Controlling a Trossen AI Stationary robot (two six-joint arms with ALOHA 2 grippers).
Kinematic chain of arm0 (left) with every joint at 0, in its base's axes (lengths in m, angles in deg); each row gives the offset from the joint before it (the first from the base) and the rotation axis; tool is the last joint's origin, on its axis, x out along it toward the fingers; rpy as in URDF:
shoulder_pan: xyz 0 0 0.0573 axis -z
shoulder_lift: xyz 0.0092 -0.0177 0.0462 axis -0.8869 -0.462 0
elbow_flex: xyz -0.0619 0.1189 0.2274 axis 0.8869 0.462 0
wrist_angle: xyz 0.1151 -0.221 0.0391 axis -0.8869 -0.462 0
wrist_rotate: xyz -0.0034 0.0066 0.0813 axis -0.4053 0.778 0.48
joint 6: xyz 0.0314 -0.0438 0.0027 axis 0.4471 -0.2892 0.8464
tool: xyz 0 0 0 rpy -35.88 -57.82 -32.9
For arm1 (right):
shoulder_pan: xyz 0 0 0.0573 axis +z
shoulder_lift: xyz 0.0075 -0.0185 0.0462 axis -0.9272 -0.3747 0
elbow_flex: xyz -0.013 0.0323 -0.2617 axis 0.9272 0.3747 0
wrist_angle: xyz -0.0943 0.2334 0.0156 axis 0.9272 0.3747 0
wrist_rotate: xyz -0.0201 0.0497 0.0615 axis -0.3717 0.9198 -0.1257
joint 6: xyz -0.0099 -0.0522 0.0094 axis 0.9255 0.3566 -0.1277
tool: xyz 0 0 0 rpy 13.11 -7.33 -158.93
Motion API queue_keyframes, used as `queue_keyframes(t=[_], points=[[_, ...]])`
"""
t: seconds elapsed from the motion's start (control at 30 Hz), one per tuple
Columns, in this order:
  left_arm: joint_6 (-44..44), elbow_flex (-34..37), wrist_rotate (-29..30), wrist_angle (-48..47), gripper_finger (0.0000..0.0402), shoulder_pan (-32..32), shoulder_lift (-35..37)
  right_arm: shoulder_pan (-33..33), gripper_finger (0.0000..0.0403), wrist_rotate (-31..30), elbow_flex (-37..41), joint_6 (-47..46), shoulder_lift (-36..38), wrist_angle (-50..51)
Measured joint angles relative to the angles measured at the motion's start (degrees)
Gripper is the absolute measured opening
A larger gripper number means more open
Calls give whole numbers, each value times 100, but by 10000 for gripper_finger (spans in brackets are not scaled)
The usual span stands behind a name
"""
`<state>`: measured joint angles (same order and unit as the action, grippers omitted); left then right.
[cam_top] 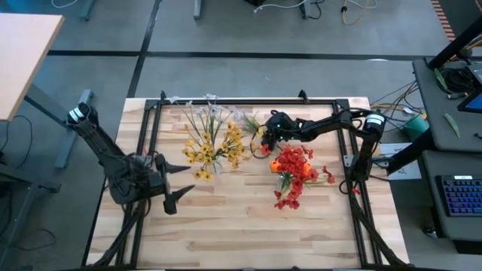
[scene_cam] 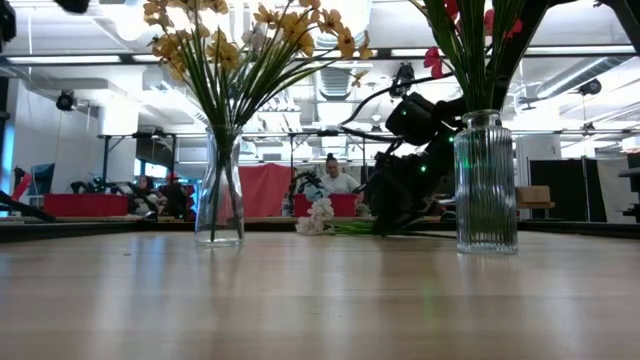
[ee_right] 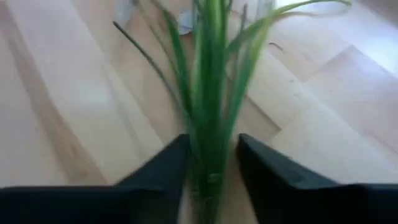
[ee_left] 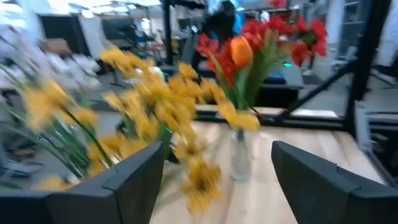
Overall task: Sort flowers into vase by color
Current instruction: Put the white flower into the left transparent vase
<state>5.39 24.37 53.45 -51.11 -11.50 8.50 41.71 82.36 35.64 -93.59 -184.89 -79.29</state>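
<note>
Right wrist view: right end effector (ee_right: 211, 163) fingers closing on green flower stems (ee_right: 210, 93); left end effector (cam_top: 175, 183) apart.

Overhead, table-level, two wrist views — all share flowers (cam_top: 290, 169).

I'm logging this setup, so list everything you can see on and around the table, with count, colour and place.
Yellow flowers: one bunch, yellow, standing in the clear vase left of table centre.
Red flowers: one bunch, red with two orange blooms, in the ribbed clear vase right of centre.
White flowers: a few, white, lying on the table near its far edge.
Green stems: one bundle, green, between the right fingers.
Table: one, light wood, with a black frame.
Keyboard: one, dark, on the side desk at right.
People: a few, in the room behind.
Left gripper: fingers open, at the near left, moving.
Right gripper: fingers closing on the green stems, near the far edge.
</note>
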Motion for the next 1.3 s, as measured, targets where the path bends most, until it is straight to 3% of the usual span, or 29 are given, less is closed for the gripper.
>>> queue_keyframes(t=[0.17,0.27,0.47,0.67,0.87,1.1,1.3], points=[[710,-419,723,-66,280,8,7,3,24,-77,2,-9,59,41],[1215,-694,1076,-67,280,6,7,-25,18,-26,12,40,200,170],[2186,-1550,939,-135,280,2,25,-326,14,-453,-125,461,1160,1008],[2379,-2307,-496,-1215,280,-165,115,-472,14,-704,-584,923,2459,1655],[2551,-2538,-892,-1347,280,-641,129,-472,13,-729,-1545,1297,3412,2313],[2536,-2538,-2341,-1357,280,-1438,101,-248,13,-455,-2916,1659,3668,2652],[2514,-2538,-3060,-1299,280,-2170,-69,534,13,-70,-4165,2084,3459,2693]])
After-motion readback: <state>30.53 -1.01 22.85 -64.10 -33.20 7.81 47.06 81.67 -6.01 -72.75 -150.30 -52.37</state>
